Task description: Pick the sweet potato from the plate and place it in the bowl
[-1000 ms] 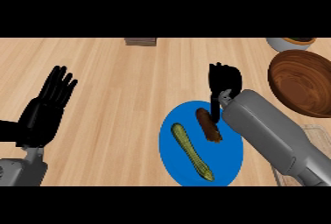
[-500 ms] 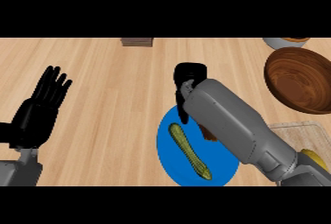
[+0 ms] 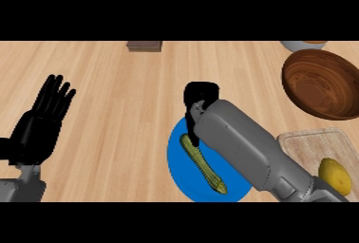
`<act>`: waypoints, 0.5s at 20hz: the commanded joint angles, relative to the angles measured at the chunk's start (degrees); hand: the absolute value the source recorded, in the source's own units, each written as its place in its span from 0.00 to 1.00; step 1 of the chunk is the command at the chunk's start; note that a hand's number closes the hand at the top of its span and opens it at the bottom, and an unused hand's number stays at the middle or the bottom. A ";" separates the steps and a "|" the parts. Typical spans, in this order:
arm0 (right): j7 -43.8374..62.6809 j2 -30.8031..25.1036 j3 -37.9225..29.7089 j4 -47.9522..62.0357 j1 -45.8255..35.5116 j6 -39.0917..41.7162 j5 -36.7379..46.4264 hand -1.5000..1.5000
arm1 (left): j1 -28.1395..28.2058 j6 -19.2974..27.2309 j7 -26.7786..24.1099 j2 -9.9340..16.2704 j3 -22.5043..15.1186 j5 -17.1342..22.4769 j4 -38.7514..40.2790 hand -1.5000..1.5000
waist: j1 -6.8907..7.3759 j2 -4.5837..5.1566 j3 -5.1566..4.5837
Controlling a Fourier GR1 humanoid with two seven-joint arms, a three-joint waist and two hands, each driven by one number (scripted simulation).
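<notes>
Light wooden counter point(image 3: 126, 95)

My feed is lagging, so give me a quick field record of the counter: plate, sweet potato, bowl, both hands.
plate: blue plate, partly under the right forearm, holds a green vegetable
sweet potato: not visible, forearm covers that part of the plate
bowl: wooden bowl, upper right, nothing seen inside
right hand: right hand over the plate's upper edge, fingers curled; contents hidden
left hand: left hand open, resting at left
other: cutting board with a lemon

Blue plate point(image 3: 181, 172); olive-green long vegetable point(image 3: 203, 163); dark brown wooden bowl point(image 3: 324, 85); yellow lemon point(image 3: 336, 174); pale wood-grain counter point(image 3: 126, 90); black hands, grey forearms.
</notes>
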 commanded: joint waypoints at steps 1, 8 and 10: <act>10.72 -0.05 1.88 -3.57 2.03 2.62 2.76 0.00 | 3.47 -2.36 -3.44 -0.75 -0.56 -1.40 1.16 0.50 | -0.21 0.04 -0.02; 6.67 -1.90 5.25 -11.32 11.68 -0.67 10.74 0.00 | 2.46 -3.28 0.17 0.24 2.46 0.27 -1.17 0.50 | 0.25 0.16 0.03; 1.63 -4.48 4.72 -10.32 12.02 0.40 12.60 0.00 | -1.77 -1.07 -0.30 -2.05 1.06 -2.85 2.70 0.50 | 0.02 0.40 0.02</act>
